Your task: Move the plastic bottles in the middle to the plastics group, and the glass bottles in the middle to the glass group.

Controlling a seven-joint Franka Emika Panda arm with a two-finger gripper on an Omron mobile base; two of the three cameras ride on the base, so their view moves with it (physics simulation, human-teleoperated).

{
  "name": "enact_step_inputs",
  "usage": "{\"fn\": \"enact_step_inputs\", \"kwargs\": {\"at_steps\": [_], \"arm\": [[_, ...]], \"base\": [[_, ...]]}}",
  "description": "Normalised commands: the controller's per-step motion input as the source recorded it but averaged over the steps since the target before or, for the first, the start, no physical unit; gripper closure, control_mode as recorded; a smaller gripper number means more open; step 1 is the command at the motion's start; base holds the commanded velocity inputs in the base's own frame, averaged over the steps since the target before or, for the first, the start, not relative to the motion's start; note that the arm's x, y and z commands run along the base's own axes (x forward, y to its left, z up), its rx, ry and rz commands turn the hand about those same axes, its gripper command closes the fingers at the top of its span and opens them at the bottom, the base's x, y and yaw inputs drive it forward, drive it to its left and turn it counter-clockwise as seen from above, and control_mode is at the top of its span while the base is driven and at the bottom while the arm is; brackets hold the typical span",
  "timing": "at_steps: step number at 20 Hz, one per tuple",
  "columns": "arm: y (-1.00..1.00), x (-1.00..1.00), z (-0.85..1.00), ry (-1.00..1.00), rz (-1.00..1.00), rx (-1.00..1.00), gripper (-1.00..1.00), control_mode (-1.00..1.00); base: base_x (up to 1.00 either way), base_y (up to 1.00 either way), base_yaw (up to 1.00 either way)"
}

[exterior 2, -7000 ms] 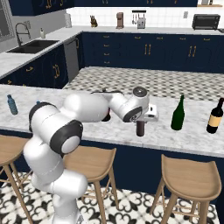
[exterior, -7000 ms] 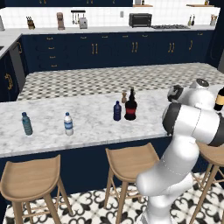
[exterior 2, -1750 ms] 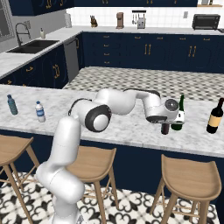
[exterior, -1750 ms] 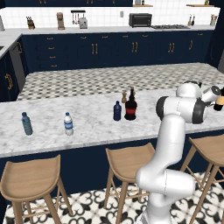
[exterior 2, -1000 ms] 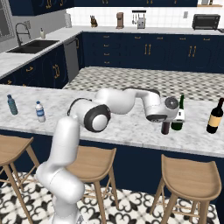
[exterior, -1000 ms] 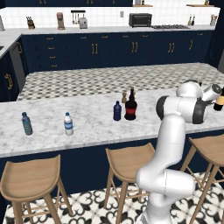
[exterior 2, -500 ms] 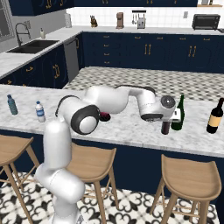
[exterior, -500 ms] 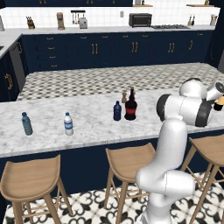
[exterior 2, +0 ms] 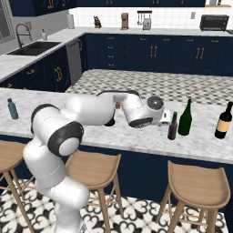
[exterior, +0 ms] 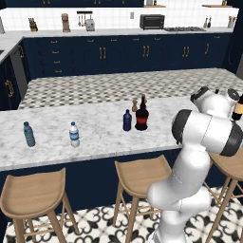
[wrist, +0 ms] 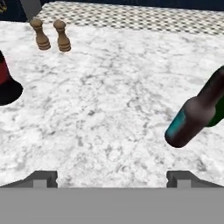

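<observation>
My gripper is open and holds nothing; its fingertips stand wide apart low over the marble counter. A slim dark glass bottle with a teal label stands free just ahead to the right. In the right base view this slim bottle is upright beside the green wine bottle, with the gripper just left of it. The cream-labelled wine bottle stands further right. The navy plastic bottle and the squat red-labelled bottle stand mid-counter. Two clear water bottles stand at the left.
Two small brown wooden shakers stand behind the squat bottle. Wooden stools line the counter's near edge. Open marble lies between the squat bottle and the slim one.
The hand has drawn back a little to the left, away from the slim bottle, which it has set down upright beside the green wine bottle. The arm's elbow has swung.
</observation>
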Motion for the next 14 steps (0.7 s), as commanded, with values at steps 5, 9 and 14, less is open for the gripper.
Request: {"fn": "enact_step_inputs", "kwargs": {"at_steps": [5, 9, 14], "arm": [[1.00, -0.09, 0.68, 0.17, 0.12, -0.04, -1.00, -1.00], [1.00, 0.00, 0.82, 0.21, 0.11, 0.00, -1.00, -1.00], [0.91, 0.00, 0.61, 0.17, 0.09, 0.00, -1.00, -1.00]], "base": [[0.00, 0.00, 0.00], [0.00, 0.00, 0.00], [0.00, 0.00, 0.00]]}}
